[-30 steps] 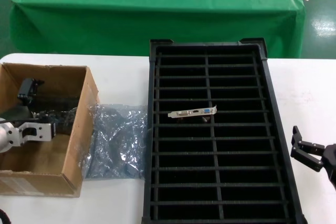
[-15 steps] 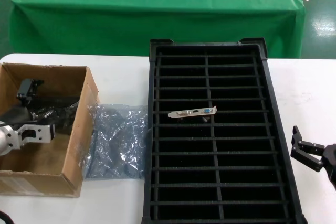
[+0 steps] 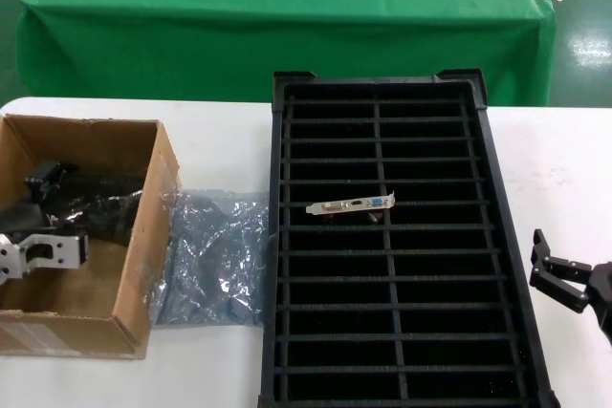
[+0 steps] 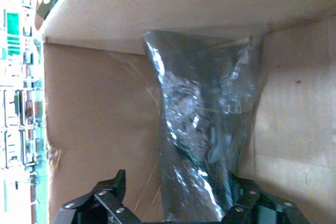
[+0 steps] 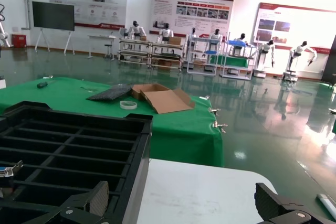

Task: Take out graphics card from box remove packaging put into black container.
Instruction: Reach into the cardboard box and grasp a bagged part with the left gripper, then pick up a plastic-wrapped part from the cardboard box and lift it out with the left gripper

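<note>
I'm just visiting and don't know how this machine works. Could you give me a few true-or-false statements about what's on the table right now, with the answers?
1. The left tool is inside the box, its fingers open around a bagged item. True.
2. The black container holds no card at all. False: one graphics card already stands in one of its slots.
3. An empty-looking plastic bag lies on the table between the box and the black container. True.
4. The right tool is gripping the graphics card. False: it is open and holds nothing, off to the container's right.
5. The box stands on the green cloth. False: it stands on the white table; the green cloth covers another table behind.
</note>
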`<state>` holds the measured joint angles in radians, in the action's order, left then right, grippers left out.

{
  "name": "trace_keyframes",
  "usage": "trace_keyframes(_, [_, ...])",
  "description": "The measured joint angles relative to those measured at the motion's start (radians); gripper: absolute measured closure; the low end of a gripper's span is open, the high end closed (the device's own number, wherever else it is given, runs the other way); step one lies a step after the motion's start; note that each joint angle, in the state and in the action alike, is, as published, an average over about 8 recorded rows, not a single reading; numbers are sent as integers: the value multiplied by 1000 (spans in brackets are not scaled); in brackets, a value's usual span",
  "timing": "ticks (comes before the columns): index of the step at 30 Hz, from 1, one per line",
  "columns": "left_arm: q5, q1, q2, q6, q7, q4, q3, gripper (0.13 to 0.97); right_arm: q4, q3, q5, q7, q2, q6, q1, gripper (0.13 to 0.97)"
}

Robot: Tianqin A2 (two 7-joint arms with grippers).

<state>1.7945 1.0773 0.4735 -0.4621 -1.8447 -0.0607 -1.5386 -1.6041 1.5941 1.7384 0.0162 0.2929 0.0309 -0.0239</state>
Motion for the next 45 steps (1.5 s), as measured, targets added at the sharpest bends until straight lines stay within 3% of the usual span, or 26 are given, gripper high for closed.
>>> trace_keyframes(2, [-3, 7, 4, -1, 7, 6, -3, 434, 0, 0, 0, 0, 0, 0, 0, 129])
trace_keyframes(6, [-7, 19, 8, -3, 23, 13, -9, 434, 0, 0, 0, 0, 0, 0, 0, 129])
trace_keyframes(14, [-10, 22, 8, -13, 50, 21, -14, 651, 0, 0, 0, 0, 0, 0, 0, 129])
trace_keyframes(23, [-10, 13, 5, -22, 68, 24, -16, 820, 0, 0, 0, 0, 0, 0, 0, 129])
trace_keyframes(35, [15, 7, 19, -28, 75, 29, 7, 931, 0, 0, 0, 0, 0, 0, 0, 129])
trace_keyframes(45, [47, -8, 31, -92, 107, 5, 38, 957, 0, 0, 0, 0, 0, 0, 0, 129])
